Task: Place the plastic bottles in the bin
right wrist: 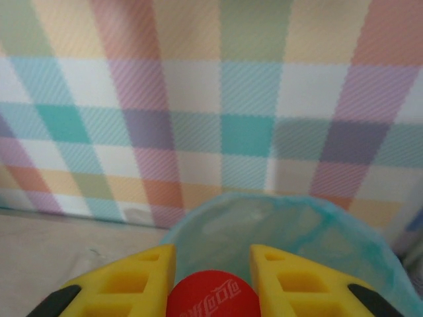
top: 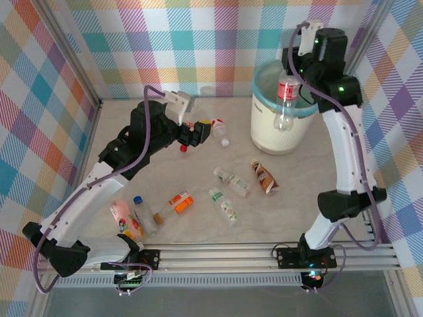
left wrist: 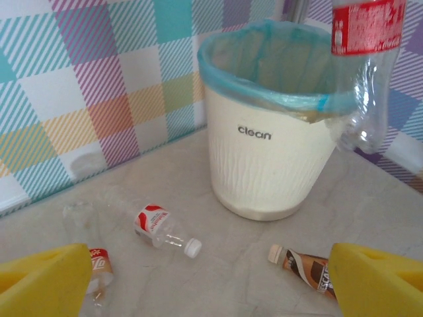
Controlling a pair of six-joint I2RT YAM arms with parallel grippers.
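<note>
Marbled tabletop (top: 310,178), far right: right gripper (right wrist: 211,281) clamps a red-capped bottle (top: 285,99) by its neck above the bin (top: 264,132), left gripper (top: 200,134) stands open; release step appears due, requiring jaw opening over its mouth.

Clear glossy plastic bottle (left wrist: 367,72), ribbed matt bin (left wrist: 264,165) — thin crinkled liner (left wrist: 264,59), smooth table (left wrist: 225,267)

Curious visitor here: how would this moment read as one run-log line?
right fingers: shut on red-capped bottle, hanging at bin rim | left fingers: open, empty | other bottles: lying on table
</note>
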